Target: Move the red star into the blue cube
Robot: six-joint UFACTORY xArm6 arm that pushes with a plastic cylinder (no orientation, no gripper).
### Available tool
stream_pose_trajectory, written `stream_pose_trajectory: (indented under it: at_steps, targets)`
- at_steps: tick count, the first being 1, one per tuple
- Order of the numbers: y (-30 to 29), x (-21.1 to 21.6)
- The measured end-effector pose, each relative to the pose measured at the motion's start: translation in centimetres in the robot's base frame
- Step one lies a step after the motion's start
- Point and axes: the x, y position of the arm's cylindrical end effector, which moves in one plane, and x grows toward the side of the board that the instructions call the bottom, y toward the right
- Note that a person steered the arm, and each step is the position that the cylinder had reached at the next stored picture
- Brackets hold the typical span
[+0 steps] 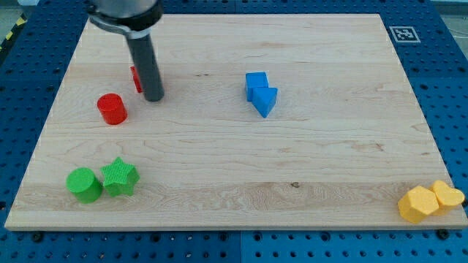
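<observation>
The red star (pixel 136 78) lies at the view's upper left, mostly hidden behind my rod; only its left edge shows. My tip (pixel 153 97) rests on the board right against the star's right side. The blue cube (pixel 256 82) sits near the middle top, far to the right of the tip. A blue triangular block (pixel 265 100) touches the cube's lower right side.
A red cylinder (pixel 112 109) stands left of and below the tip. A green cylinder (pixel 84 184) and green star (pixel 120 177) sit at the bottom left. Two yellow blocks (pixel 431 201) lie at the bottom right corner of the wooden board (pixel 329 161).
</observation>
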Motion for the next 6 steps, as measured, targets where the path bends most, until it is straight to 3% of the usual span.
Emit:
stream_pose_trajectory:
  at_steps: [1,2,3,5,6]
  targets:
    - [-5.6,-0.1]
    - [-6.5,-2.4]
    - [-1.3,-4.5]
    - [9.9,-1.5]
    - [11.1,-1.4]
